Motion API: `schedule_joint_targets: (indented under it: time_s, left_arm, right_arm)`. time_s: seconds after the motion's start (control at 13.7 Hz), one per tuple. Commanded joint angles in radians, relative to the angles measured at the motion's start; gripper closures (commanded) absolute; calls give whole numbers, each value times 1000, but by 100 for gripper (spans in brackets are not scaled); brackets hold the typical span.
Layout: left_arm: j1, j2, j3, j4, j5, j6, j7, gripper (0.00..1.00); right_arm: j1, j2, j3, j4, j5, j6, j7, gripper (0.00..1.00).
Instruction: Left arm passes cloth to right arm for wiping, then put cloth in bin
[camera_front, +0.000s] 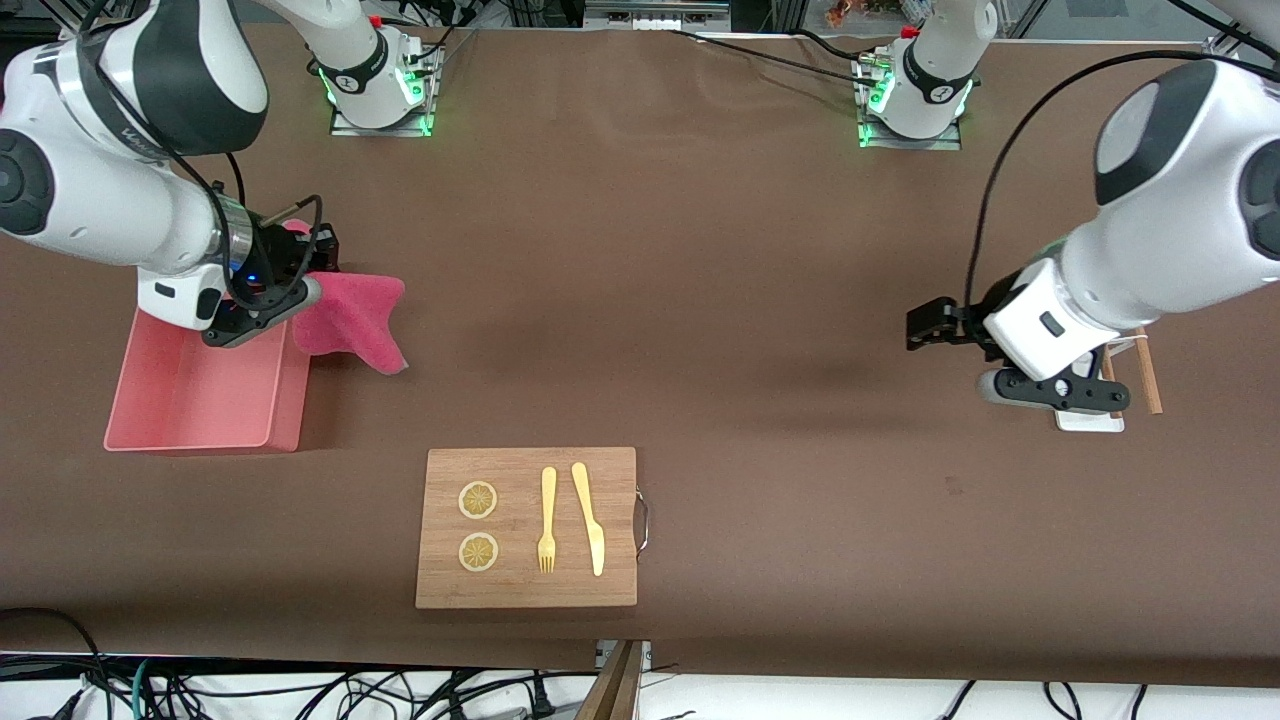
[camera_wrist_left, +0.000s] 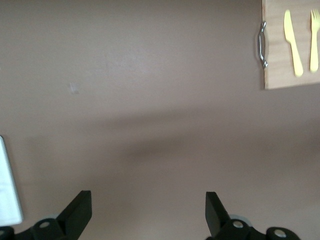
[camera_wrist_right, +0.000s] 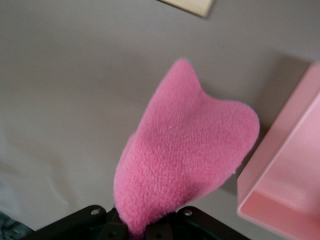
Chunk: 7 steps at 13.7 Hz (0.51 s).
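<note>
A: What is sitting at the right arm's end of the worktop (camera_front: 700, 250)?

B: The bin (camera_front: 200, 395), a pale pink plastic box with straight, smooth walls, is lying there. The right hand (camera_front: 300, 262) is hanging just over the bin's edge, its fingers pressed together and pinching the cloth (camera_front: 350, 320). The cloth is fluffy magenta terry, drooping in a soft lobed fold beside the bin, over the worktop.

A: And toward the middle?

B: A rectangular wooden board (camera_front: 527, 527) with visible grain and a thin metal handle (camera_front: 642, 522) is lying nearer the front camera. It is carrying two round lemon slices (camera_front: 478, 525), a pale yellow fork (camera_front: 547, 520) and a matching knife (camera_front: 589, 517), side by side.

A: The other end?

B: The left hand (camera_front: 925, 325) is moving over bare worktop, its black fingers (camera_wrist_left: 77, 212) spread wide and holding nothing. A small white tray (camera_front: 1090, 420) is resting under that arm.

A: The surface itself?

B: A matte brown sheet is covering it, faintly creased. Cables are trailing along the edge nearest the front camera.
</note>
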Motion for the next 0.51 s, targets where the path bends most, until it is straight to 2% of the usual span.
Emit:
schedule_joint_targets:
  time_s: [0.0,0.15,0.22,0.37,0.44]
  left_arm:
    - [3,-84,63,-52,13,-26,215,0]
    - [-125,-172,239,-97,3,-21,327,0]
    - [-168,-208,302,-132,3,-24,355,0]
    - [-201,-294,374,-212,3,-15,361,0]
    - [-250,-331,437,-251,3,-15,361,0]
  right_arm:
    - [-78,-43,73,-125,-53,62,116,100]
    - [-101,-43,89,-231,-68,192,152,100]
    - [-107,-37,89,-279,-82,263,161,100]
    - [-119,-11,89,-366,-96,399,163,100]
    - [-127,26,89,-377,-94,447,163,100]
